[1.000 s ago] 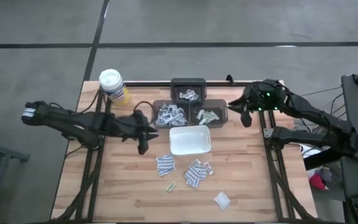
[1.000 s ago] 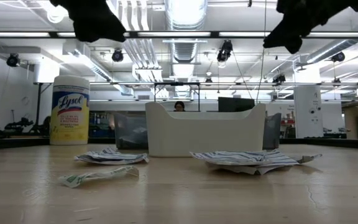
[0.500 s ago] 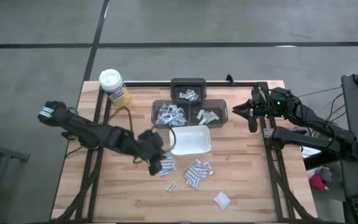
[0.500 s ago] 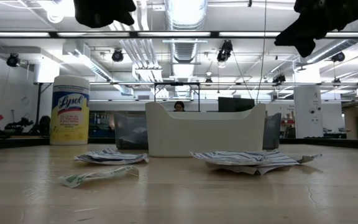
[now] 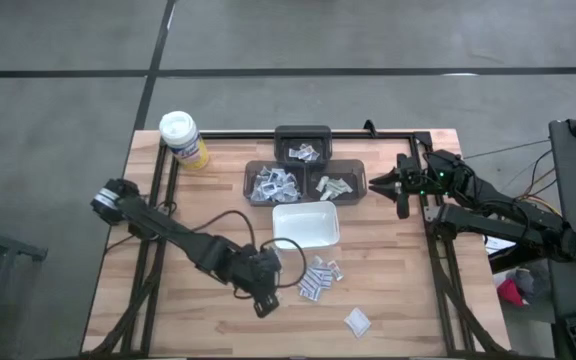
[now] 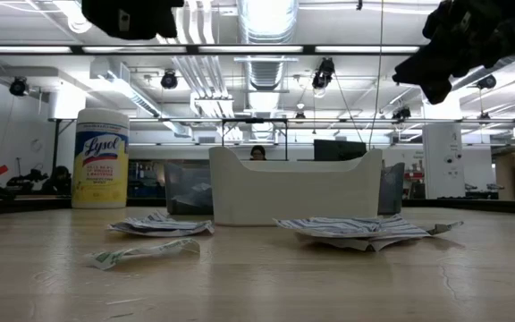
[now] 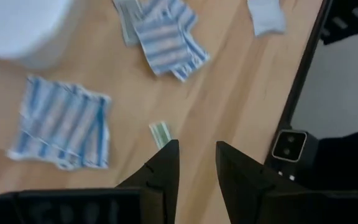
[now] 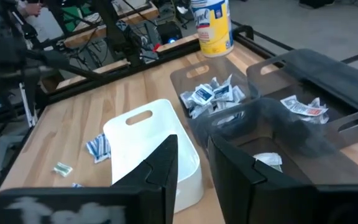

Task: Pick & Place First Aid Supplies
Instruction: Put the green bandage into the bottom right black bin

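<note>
The first aid supplies are small flat packets. A striped pile and a single white one lie flat on the wood near the white tray. My left gripper hangs open above the table near its near edge. In its wrist view the fingers stand above a small greenish packet, beside a blue-striped pile. My right gripper hovers open by the right end of the dark bins, high in the low view.
Three dark bins at the far side hold more packets. A yellow canister with a white lid stands at the far left corner. A black cable loops over the wood left of the tray. Bare wood shows along the near left.
My left gripper has swung from beside the tray's left end toward the near edge and to the right, and now hangs over the packets in front of the tray. My right arm has moved a little toward the near edge. No packet has moved.
</note>
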{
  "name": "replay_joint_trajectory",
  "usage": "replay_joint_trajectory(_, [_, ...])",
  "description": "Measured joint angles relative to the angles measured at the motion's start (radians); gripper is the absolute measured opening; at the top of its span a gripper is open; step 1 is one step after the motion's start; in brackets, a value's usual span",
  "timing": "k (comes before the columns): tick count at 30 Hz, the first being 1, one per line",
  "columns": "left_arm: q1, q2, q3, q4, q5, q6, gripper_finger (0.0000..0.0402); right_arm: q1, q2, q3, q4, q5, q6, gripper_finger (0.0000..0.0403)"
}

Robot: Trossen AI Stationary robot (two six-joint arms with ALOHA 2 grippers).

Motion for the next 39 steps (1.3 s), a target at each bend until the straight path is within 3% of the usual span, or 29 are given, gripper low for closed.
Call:
replay_joint_trajectory(12, [-0.01,0.138,0.038,-0.005,0.085,-0.166,0.0101,0.0,0.0,-0.01,0.008,-0.003,-0.079,0.0077])
replay_joint_trajectory(18, [-0.012,0.163,0.037,-0.004,0.085,-0.198,0.0101,0.0,-0.004,-0.035,0.022,-0.001,-0.079,0.0065])
replay_joint_trajectory(27, [-0.015,0.168,0.024,-0.004,0.085,-0.224,0.0101,0.0,-0.065,-0.177,0.207,-0.002,0.004,0.0059])
replay_joint_trajectory(39, [-0.014,0.193,0.007,0.004,0.057,-0.266,0.0101,0.0,-0.127,-0.227,0.21,-0.007,0.025,0.006])
